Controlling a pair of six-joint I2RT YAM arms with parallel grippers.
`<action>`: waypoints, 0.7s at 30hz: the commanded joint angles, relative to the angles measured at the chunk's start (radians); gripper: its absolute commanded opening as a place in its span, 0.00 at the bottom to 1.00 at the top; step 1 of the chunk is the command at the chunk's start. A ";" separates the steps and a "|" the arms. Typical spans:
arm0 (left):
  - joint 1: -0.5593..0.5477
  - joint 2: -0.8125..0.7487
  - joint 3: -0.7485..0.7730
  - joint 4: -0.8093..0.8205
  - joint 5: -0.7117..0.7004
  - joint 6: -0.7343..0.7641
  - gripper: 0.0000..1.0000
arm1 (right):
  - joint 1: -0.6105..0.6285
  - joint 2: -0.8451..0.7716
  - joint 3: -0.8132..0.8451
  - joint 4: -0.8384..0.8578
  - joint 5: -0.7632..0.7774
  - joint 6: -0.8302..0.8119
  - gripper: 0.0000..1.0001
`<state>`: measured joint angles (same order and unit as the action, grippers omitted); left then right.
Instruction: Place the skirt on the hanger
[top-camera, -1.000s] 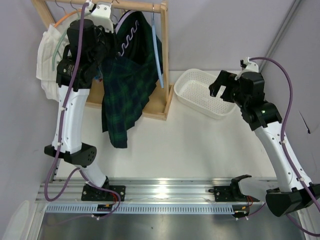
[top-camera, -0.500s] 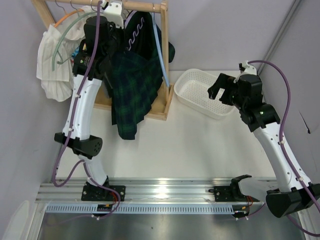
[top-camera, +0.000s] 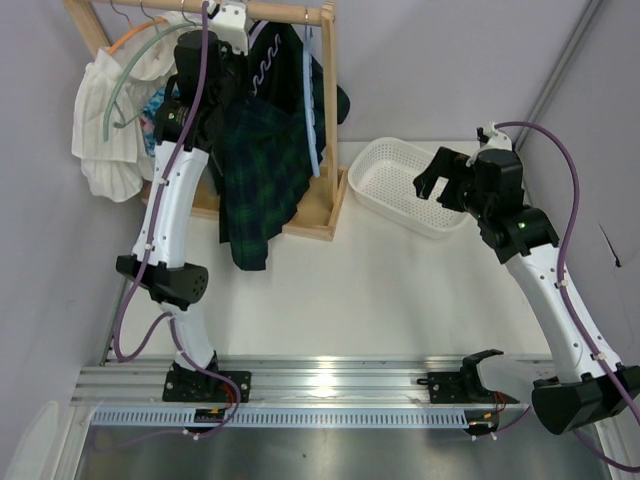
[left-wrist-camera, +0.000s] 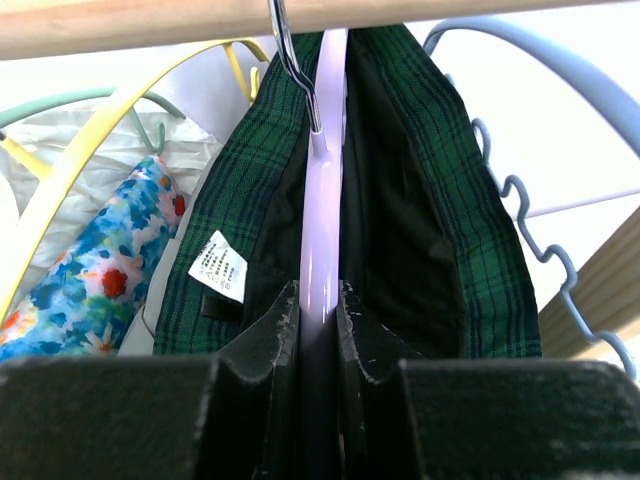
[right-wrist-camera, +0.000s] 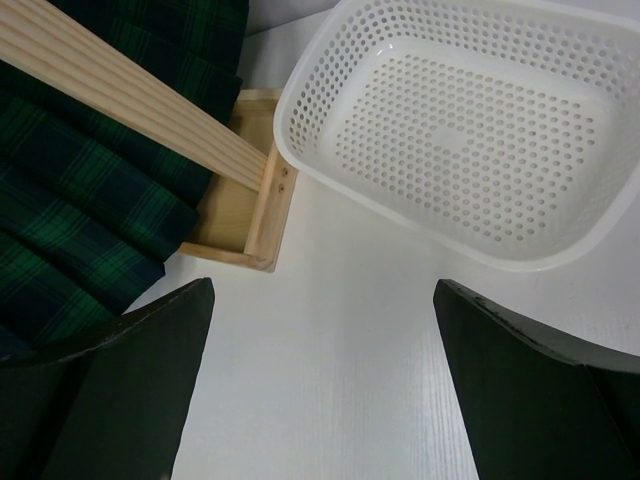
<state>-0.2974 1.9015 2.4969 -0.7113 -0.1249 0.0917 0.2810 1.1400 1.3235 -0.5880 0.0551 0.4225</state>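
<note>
The dark green plaid skirt (top-camera: 255, 170) hangs draped over the lavender hanger (left-wrist-camera: 322, 190), its white label (left-wrist-camera: 218, 265) showing inside the waistband. My left gripper (left-wrist-camera: 318, 305) is shut on the hanger's middle, just below its metal hook (left-wrist-camera: 292, 55). The hook reaches up to the wooden rail (left-wrist-camera: 150, 22); whether it rests on the rail is not visible. From above, the hanger's wavy bar (top-camera: 264, 66) shows under the rail. My right gripper (top-camera: 438, 176) hovers open over the table beside the basket, with nothing between its fingers (right-wrist-camera: 150, 350).
A light blue hanger (left-wrist-camera: 545, 265) hangs right of the skirt; a yellow hanger (left-wrist-camera: 85, 165), a floral garment (left-wrist-camera: 95, 275) and a white garment (top-camera: 100, 130) hang to its left. The wooden rack's base (right-wrist-camera: 255, 215) and a white perforated basket (top-camera: 405, 185) stand on the table.
My left arm has moved slightly down and to the right, carrying the hanger and skirt closer under the rail. The skirt has swung right. The right gripper has barely moved.
</note>
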 joint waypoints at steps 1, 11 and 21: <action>0.012 -0.002 0.073 0.176 0.016 0.037 0.01 | -0.002 0.001 0.005 0.048 -0.024 0.016 0.99; 0.012 -0.065 0.031 0.168 0.036 0.054 0.25 | -0.002 0.020 0.023 0.027 -0.034 0.005 0.99; 0.012 -0.255 -0.032 0.154 0.064 0.019 0.91 | -0.002 0.010 0.086 -0.005 -0.008 -0.033 0.99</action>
<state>-0.2920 1.7794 2.4802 -0.6167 -0.0830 0.1284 0.2813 1.1603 1.3399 -0.5827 0.0357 0.4141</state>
